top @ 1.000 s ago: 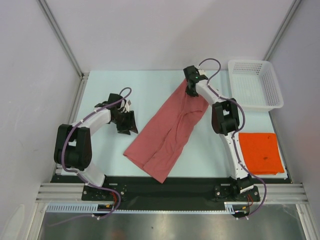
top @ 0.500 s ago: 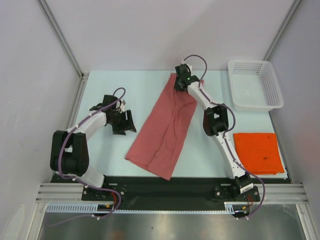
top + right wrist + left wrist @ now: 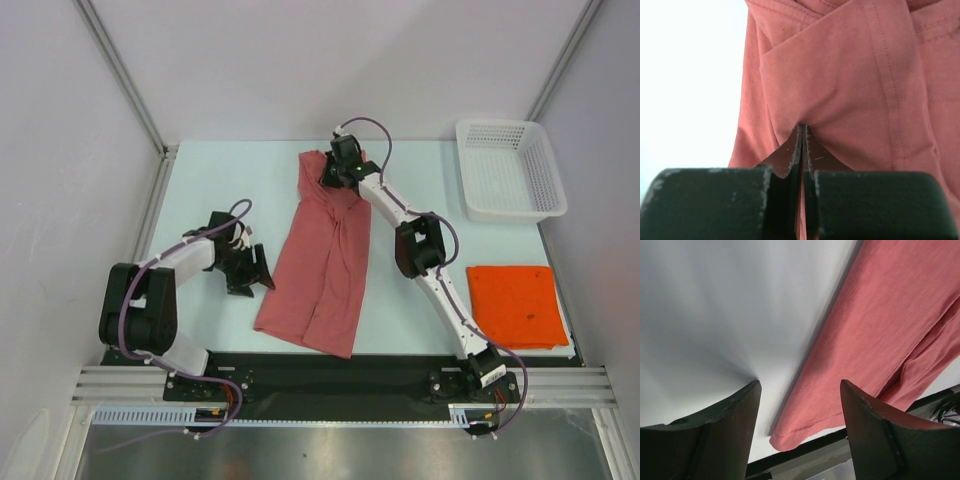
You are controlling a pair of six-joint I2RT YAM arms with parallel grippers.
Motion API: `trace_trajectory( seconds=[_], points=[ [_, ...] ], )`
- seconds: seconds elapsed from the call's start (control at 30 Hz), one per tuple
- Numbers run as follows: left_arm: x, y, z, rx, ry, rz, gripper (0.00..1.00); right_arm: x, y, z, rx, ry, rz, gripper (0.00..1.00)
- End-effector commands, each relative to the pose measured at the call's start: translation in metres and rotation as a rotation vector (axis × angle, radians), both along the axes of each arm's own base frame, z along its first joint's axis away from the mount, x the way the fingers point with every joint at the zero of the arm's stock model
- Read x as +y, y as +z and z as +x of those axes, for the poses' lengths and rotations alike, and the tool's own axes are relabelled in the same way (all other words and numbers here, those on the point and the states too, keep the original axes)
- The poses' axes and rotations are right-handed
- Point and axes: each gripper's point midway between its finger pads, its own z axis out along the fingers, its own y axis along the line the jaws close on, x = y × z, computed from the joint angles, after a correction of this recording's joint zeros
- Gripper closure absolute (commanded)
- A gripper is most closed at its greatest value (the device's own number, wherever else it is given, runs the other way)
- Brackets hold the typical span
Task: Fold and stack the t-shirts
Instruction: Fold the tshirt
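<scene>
The pink-red shirt (image 3: 320,255) lies as a long strip down the centre of the top view. Its upper end is near the middle top of the table (image 3: 220,180) and its lower hem is close to the table's bottom edge. It looks already doubled lengthwise, with a crease line running down its middle. The right gripper (image 3: 335,175) sits at the strip's upper end. Its wrist view shows the two fingers pressed together with a fold of pink cloth pinched between them, so it is clenched on the shirt. That hold at the collar end is likely there so the arm can drag or lift that end and square the strip up (or carry it down over the lower half for the next fold).

The left gripper (image 3: 248,272) hangs low at the left of the frame, just beside the strip's lower-left edge. In its wrist view the fingers (image 3: 715,430) stand apart, with only table and the shirt's edge showing between them. It grips nothing: released. Its spot suggests it is placed to catch the near corner, or to pin it while the other end moves.

The orange shirt (image 3: 515,305) is a flat rectangle at the lower right, well apart from the pink one. I judge it the finished piece and the base of the stack. The white basket (image 3: 508,170) stands at the upper right, apart from both shirts.
</scene>
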Motion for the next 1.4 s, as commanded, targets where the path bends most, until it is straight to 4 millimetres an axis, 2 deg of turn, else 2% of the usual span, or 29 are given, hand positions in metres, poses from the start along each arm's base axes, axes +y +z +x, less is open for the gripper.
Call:
trace_trajectory(
  seconds=[0.0,0.03,0.07,0.13,0.17,0.2,0.23,0.27,0.3,0.37,0.4,0.43,0.47,0.5,0.53,0.57,0.6,0.67,0.7,0.8,0.83,0.87,0.97,1.03,1.07,1.1,1.27,1.33,1.37],
  points=[
    [0.001,0.006,-0.005,-0.021,0.047,-0.006,0.29,-0.002,0.075,-0.014,-0.032,0.042,0.018,1.0],
    [0.004,0.001,-0.012,-0.008,0.061,0.01,0.29,-0.009,0.086,-0.018,-0.032,0.039,0.003,1.0],
    [0.009,0.001,-0.013,-0.014,0.08,0.038,0.29,-0.014,0.12,-0.023,-0.06,0.033,0.009,1.0],
    [0.01,-0.001,-0.016,0.0,0.103,0.041,0.29,-0.032,0.132,-0.04,-0.016,0.015,-0.035,0.9],
    [0.01,-0.001,-0.017,0.006,0.109,0.043,0.29,-0.041,0.122,-0.05,0.023,0.024,-0.074,0.87],
    [0.01,-0.002,-0.018,0.019,0.112,0.042,0.29,-0.049,0.145,-0.062,0.017,0.024,-0.079,0.81],
    [0.009,-0.002,-0.019,0.025,0.114,0.04,0.29,-0.051,0.148,-0.071,0.032,0.039,-0.078,0.78],
    [0.009,-0.003,-0.02,0.036,0.116,0.038,0.3,-0.06,0.133,-0.084,0.087,0.049,-0.098,0.77],
    [0.006,-0.005,-0.022,0.056,0.113,0.025,0.31,-0.065,0.152,-0.096,0.079,0.058,-0.087,0.73],
    [0.003,-0.008,-0.026,0.084,0.117,0.005,0.33,-0.07,0.156,-0.117,0.107,0.093,-0.089,0.7],
    [-0.001,-0.008,-0.028,0.095,0.119,-0.015,0.34,-0.078,0.136,-0.132,0.162,0.109,-0.118,0.67],
    [-0.001,-0.012,-0.036,0.116,0.124,-0.022,0.35,-0.08,0.156,-0.148,0.144,0.135,-0.093,0.66],
    [-0.004,-0.013,-0.037,0.115,0.138,-0.037,0.35,-0.082,0.154,-0.158,0.158,0.15,-0.085,0.65],
    [-0.007,-0.013,-0.043,0.121,0.141,-0.057,0.35,-0.089,0.13,-0.178,0.221,0.159,-0.091,0.63],
    [-0.009,-0.012,-0.043,0.118,0.142,-0.07,0.37,-0.088,0.146,-0.195,0.209,0.198,-0.04,0.62],
    [-0.01,-0.011,-0.045,0.123,0.155,-0.074,0.38,-0.086,0.149,-0.205,0.2,0.226,-0.009,0.61],
    [-0.01,-0.012,-0.049,0.128,0.159,-0.072,0.38,-0.093,0.117,-0.233,0.295,0.24,-0.011,0.59],
    [-0.009,-0.013,-0.058,0.143,0.178,-0.067,0.39,-0.091,0.123,-0.268,0.321,0.308,0.068,0.56],
    [-0.007,-0.015,-0.064,0.155,0.184,-0.056,0.39,-0.094,0.096,-0.299,0.414,0.329,0.075,0.55],
    [-0.009,-0.014,-0.072,0.157,0.198,-0.036,0.41,-0.09,0.092,-0.353,0.443,0.403,0.094,0.51],
    [-0.011,-0.015,-0.074,0.158,0.194,-0.033,0.42,-0.097,0.068,-0.381,0.52,0.408,0.082,0.51],
    [-0.014,-0.017,-0.075,0.161,0.191,-0.036,0.44,-0.095,0.074,-0.39,0.486,0.42,0.105,0.52],
    [-0.029,-0.024,-0.083,0.195,0.165,-0.073,0.62,-0.105,0.05,-0.425,0.558,0.374,0.154,0.55],
    [-0.036,-0.029,-0.094,0.214,0.144,-0.077,0.76,-0.108,0.061,-0.437,0.53,0.37,0.218,0.56],
    [-0.041,-0.026,-0.092,0.199,0.156,-0.092,0.79,-0.112,0.052,-0.448,0.557,0.355,0.237,0.54],
    [-0.046,-0.027,-0.101,0.201,0.135,-0.092,0.81,-0.113,0.058,-0.452,0.537,0.359,0.264,0.51],
    [-0.066,-0.016,-0.119,0.179,0.134,-0.149,0.83,-0.121,0.044,-0.484,0.596,0.38,0.283,0.45],
    [-0.061,-0.015,-0.125,0.155,0.149,-0.147,0.77,-0.126,0.035,-0.494,0.623,0.385,0.263,0.45],
    [-0.059,-0.016,-0.128,0.154,0.155,-0.141,0.7,-0.129,0.03,-0.499,0.64,0.383,0.246,0.45]
  ],
)
